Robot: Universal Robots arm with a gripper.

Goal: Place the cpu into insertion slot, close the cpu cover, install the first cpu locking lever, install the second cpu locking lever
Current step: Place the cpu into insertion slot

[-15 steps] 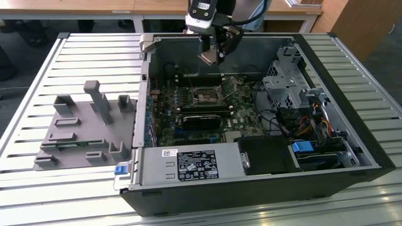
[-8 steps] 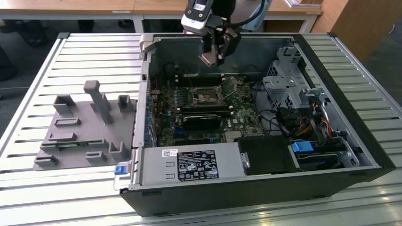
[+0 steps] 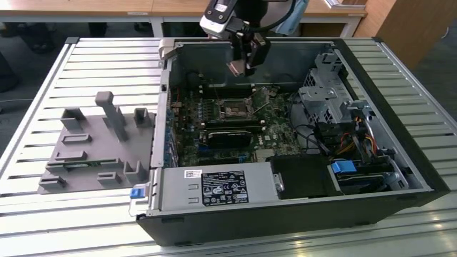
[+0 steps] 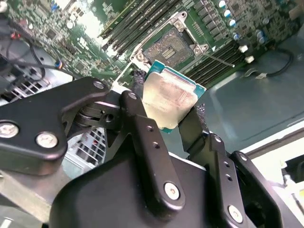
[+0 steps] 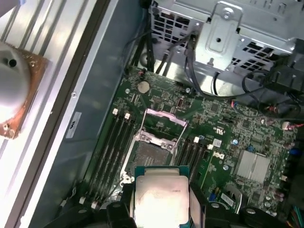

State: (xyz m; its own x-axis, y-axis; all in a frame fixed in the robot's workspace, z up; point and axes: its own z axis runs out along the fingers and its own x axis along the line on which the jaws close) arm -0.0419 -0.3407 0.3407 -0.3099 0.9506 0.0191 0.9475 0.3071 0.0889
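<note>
Aloft, claw (image 3: pixel 241 67) clamps cpu (image 5: pixel 161 197) above insertion slot (image 5: pixel 151 154).

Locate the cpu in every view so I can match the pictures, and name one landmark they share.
Exterior view: the cpu hangs in the pincer above the open case.
Second wrist view: the cpu sits between the black fingers, in front of the insertion slot.
First wrist view: the cpu is close to the camera, before the slot.
Shared landmark: the insertion slot on the green board.
</note>
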